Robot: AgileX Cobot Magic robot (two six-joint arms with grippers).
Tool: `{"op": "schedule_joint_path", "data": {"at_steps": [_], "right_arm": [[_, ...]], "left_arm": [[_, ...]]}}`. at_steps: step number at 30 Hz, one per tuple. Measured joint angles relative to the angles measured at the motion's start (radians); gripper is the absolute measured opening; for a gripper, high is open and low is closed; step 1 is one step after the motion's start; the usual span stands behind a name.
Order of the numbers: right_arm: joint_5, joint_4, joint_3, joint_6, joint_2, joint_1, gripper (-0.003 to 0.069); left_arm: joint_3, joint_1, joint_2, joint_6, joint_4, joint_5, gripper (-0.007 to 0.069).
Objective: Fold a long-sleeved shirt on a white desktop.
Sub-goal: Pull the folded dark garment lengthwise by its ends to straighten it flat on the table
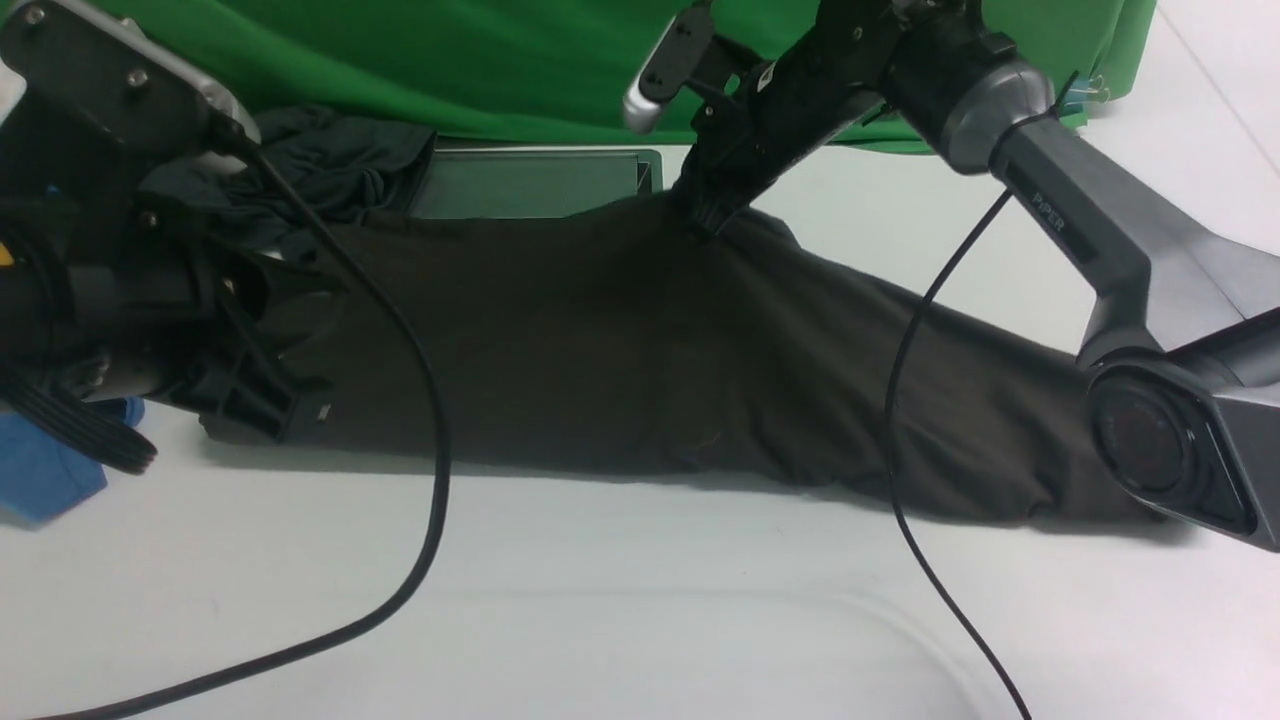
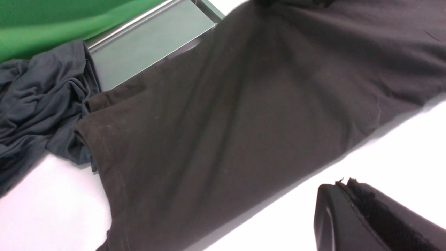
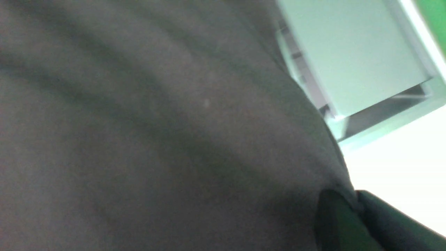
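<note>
The long-sleeved shirt (image 1: 620, 350) lies spread as a very dark brownish-black band across the white desktop (image 1: 640, 610). No label or print shows. My right gripper (image 1: 708, 215) is at the shirt's far edge, shut on a pinch of the cloth, which rises into a small peak between the fingers (image 3: 334, 216). My left gripper (image 1: 275, 408) hangs by the shirt's near left corner. In the left wrist view its jaws (image 2: 343, 184) are pressed together over bare white table beside the shirt (image 2: 226, 115), with no cloth between them.
A crumpled dark grey-teal garment (image 1: 300, 170) lies at the back left, touching the shirt's corner (image 2: 35, 104). The silver-framed cable hatch (image 1: 530, 185) sits behind the shirt, partly covered. Blue cloth (image 1: 40, 475) lies at the left edge. Green backdrop (image 1: 450, 50) hangs behind. Black cables (image 1: 432, 450) cross the front.
</note>
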Motion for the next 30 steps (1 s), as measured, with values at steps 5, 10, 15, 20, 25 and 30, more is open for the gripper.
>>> {"op": "schedule_joint_path", "data": {"at_steps": [5,10,15,20,25,30], "right_arm": [[-0.038,-0.030,0.001,0.034,0.009,-0.015,0.0052],[-0.057,-0.090,0.001,0.094,0.030,-0.038,0.0284],[0.014,-0.164,-0.001,0.230,0.024,-0.062,0.0596],[0.164,-0.271,-0.005,0.390,-0.033,-0.064,0.0491],[0.181,-0.314,0.137,0.539,-0.242,-0.088,0.0146],[0.178,-0.329,0.528,0.625,-0.527,-0.125,0.0123]], "left_arm": [[0.001,0.000,0.000,0.000,0.000,0.000,0.0015],[0.001,0.000,0.000,0.000,0.000,0.003,0.0015],[0.001,0.000,0.001,-0.017,0.059,0.043,0.0015],[0.001,0.000,0.003,-0.107,0.146,0.045,0.0015],[0.002,0.000,0.004,-0.140,0.176,0.047,0.0016],[0.002,0.000,0.007,-0.140,0.163,0.075,0.0016]]}}
